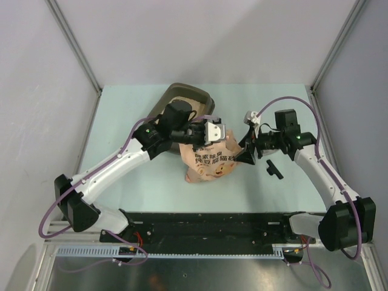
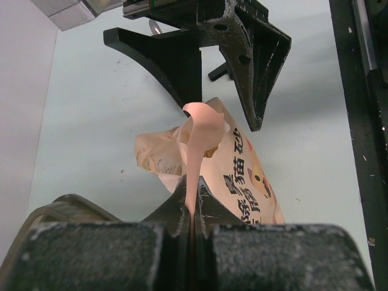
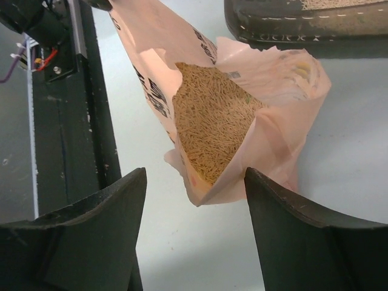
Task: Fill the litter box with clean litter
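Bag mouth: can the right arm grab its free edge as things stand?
Probably yes. The right end effector is open, with the open edge of the bag right ahead of it and nothing between; the left end effector pinches another flap.

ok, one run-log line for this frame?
left gripper: shut on bag flap | right gripper: open, facing bag mouth | clean litter: in opened bag | litter box: behind bag

Inside bag (image 3: 290, 82): clean litter (image 3: 209, 121); litter box (image 3: 291, 29) behind.
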You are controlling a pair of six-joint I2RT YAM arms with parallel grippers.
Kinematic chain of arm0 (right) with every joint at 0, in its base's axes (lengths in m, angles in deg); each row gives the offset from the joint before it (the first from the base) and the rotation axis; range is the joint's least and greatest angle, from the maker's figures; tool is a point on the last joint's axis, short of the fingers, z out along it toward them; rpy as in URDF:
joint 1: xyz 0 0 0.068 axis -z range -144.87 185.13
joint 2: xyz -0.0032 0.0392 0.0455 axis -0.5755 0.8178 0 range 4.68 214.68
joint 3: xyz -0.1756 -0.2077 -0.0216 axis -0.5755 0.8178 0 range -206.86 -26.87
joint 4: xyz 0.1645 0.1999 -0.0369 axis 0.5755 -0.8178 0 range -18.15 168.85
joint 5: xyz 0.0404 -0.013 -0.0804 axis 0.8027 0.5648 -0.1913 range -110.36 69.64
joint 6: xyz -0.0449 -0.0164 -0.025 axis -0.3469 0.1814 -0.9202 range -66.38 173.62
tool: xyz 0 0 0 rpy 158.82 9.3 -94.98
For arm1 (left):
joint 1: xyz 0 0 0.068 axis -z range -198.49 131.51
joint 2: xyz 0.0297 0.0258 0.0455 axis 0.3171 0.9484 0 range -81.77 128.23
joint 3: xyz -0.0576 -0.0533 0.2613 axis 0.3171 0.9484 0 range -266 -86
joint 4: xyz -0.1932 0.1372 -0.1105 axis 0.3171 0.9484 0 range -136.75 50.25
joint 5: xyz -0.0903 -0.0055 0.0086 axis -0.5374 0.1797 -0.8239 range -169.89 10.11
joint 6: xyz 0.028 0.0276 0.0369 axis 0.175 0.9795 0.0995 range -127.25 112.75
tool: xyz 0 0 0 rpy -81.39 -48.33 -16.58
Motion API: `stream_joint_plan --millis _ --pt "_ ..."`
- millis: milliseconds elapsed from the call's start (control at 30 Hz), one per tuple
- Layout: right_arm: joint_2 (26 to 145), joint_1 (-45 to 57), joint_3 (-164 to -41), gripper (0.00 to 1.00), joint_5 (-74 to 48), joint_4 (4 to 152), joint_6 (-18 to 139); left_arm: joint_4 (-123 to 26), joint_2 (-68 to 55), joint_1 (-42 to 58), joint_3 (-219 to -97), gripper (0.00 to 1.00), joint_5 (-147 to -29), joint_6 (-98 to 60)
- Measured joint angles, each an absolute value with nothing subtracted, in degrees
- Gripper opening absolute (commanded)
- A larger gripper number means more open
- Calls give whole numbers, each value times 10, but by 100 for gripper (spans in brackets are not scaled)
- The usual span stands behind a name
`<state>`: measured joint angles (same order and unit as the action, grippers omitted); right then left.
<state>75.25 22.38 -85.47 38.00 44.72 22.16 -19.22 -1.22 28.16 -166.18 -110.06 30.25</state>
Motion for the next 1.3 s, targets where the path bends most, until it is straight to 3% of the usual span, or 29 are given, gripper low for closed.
stream_joint_plan --millis 567,833,900,933,967,1000,1067,1300 --pt "706 183 -748 50 281 648 303 -201 -17 282 -1654 0 -1090 303" --pt "707 177 -736 22 270 715 349 -209 -25 282 -1645 1 -1080 302" --pt "707 176 -736 9 270 723 356 -209 -25 282 -1644 29 -1079 302" --pt "707 176 -736 7 271 727 359 -209 -26 282 -1644 41 -1078 301" --pt "708 176 -736 5 271 730 360 -215 -27 282 -1644 60 -1077 301" --pt "708 176 -736 4 270 735 362 -223 -31 282 -1645 66 -1075 301" --pt "709 176 -736 2 270 742 364 -227 -44 283 -1653 76 -1071 299" --pt "716 177 -730 0 270 766 376 -255 -62 277 -1753 80 -1042 302"
